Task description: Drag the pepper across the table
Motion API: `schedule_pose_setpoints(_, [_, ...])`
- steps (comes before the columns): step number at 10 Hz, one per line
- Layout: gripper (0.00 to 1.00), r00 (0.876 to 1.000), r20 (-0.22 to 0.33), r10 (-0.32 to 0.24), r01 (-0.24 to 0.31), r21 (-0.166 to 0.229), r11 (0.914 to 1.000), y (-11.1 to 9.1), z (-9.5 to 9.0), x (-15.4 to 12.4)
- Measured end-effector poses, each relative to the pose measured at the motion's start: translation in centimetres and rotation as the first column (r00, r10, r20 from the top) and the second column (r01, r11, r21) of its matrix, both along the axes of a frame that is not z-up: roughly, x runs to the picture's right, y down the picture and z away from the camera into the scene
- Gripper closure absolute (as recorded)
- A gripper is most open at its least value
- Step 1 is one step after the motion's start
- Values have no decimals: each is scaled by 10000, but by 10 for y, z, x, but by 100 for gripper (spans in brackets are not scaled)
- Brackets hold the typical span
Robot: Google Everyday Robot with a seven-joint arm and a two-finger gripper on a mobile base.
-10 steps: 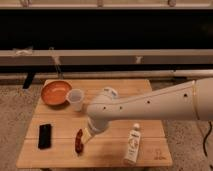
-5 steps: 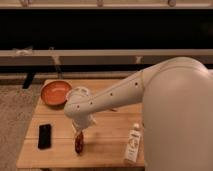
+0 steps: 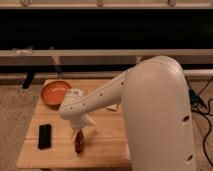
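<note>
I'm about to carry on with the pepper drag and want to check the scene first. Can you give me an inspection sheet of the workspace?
Surface: light wooden plank table; its right part is hidden behind the arm.
Job's things: pepper lies on the table near the front edge, right of the black block.
Clutter: orange bowl at the back left corner; black block at the front left.
Grippers: gripper is low over the pepper's far end; whether it touches cannot be told.
Cables: dark cables on the floor to the right of the arm.
Surroundings: carpet left of the table; pale rail across a dark recess behind.
</note>
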State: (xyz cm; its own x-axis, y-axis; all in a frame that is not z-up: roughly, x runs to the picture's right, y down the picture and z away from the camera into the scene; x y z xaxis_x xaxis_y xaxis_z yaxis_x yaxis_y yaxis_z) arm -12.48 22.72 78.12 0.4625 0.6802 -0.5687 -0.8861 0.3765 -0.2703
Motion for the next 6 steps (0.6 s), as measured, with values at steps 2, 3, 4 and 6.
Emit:
schedule_pose_setpoints(2, [20, 9997, -51, 221, -222, -276, 9994, 7, 10, -7])
schedule_pose_setpoints(3, [20, 9997, -27, 253, -253, -359, 9990, 9, 13, -10])
schedule_pose_setpoints(4, [20, 9998, -37, 207, -209, -420, 9989, 12, 16, -13])
schedule_pose_setpoints(6, [30, 10000, -57, 29, -32, -500, 9987, 16, 19, -18])
